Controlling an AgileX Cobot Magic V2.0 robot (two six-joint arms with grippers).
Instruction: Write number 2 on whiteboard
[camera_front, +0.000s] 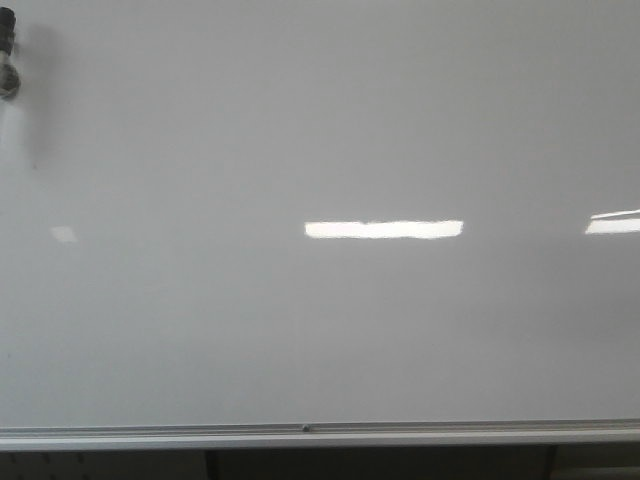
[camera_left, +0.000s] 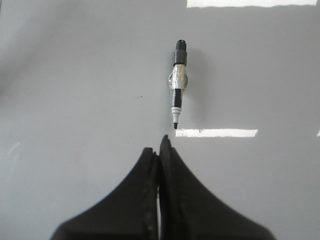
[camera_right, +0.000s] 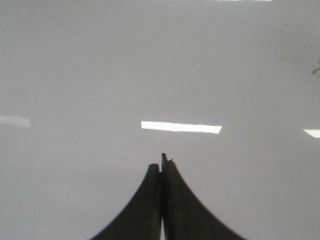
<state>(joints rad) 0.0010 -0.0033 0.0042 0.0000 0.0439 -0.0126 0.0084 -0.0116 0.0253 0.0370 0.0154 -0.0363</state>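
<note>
The whiteboard (camera_front: 320, 330) is a glossy pale grey board that fills the front view, with a silver frame edge along its near side. No number 2 shows on it. A black marker (camera_left: 178, 85) with a silvery band lies on the board, its uncapped tip pointing toward my left gripper (camera_left: 159, 146). That gripper is shut and empty, a short way from the marker tip. In the front view the marker (camera_front: 8, 60) shows only at the far left edge. My right gripper (camera_right: 162, 162) is shut and empty over bare board.
Bright rectangular light reflections (camera_front: 383, 229) lie on the board. Faint dark smudges (camera_right: 315, 69) mark the board in the right wrist view. A dark gap runs below the board's near frame edge (camera_front: 305, 432).
</note>
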